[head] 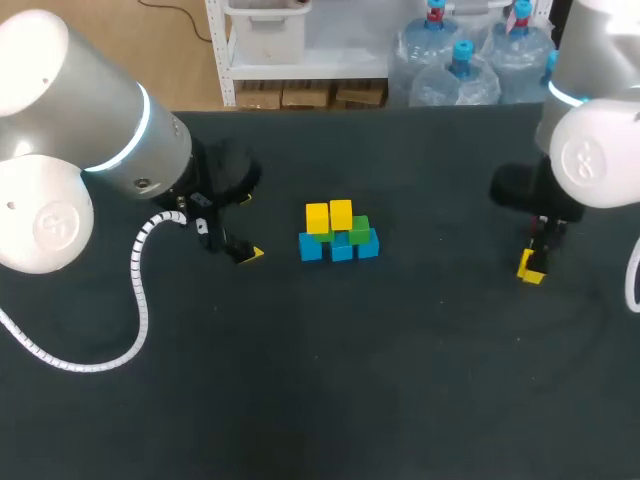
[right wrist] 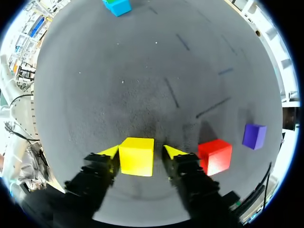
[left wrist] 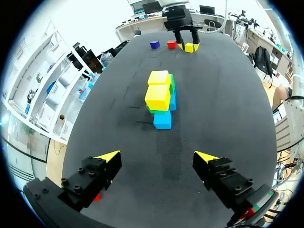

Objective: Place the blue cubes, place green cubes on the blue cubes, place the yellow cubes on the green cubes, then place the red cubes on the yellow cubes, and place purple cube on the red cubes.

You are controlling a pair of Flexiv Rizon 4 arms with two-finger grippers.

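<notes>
Starting with room: the dark table (head: 300, 400) stretches open between my left hand and the stack, again between the stack and my right hand, and across the whole near side. Its far edge runs well behind the stack.
Left hand: my left gripper (left wrist: 156, 159) sits low over the table to the left of the stack, well apart from it, fingers spread wide and pointing at the stack end-on.
Stack: in the middle of the table, well apart from both hands.
Blue cubes (head: 340, 248): three in a row on the table, side by side with small gaps between them.
Green cubes (head: 359, 229): on the blue row, mostly covered; I cannot tell how many.
Yellow cubes (head: 328, 216): two, side by side on the green, towards the left end of the row.
Right hand: my right gripper (right wrist: 141, 153) is down at the table near its right end, fingers narrow around a loose yellow cube (right wrist: 137, 156). One finger is against the cube. A thin dark gap shows at the other, so it is not clamped.
Red cube (right wrist: 214, 156): on the table just beside the outer side of that gapped finger, crowding it.
Purple cube (right wrist: 254, 136): on the table near the red one, apart from it.
</notes>
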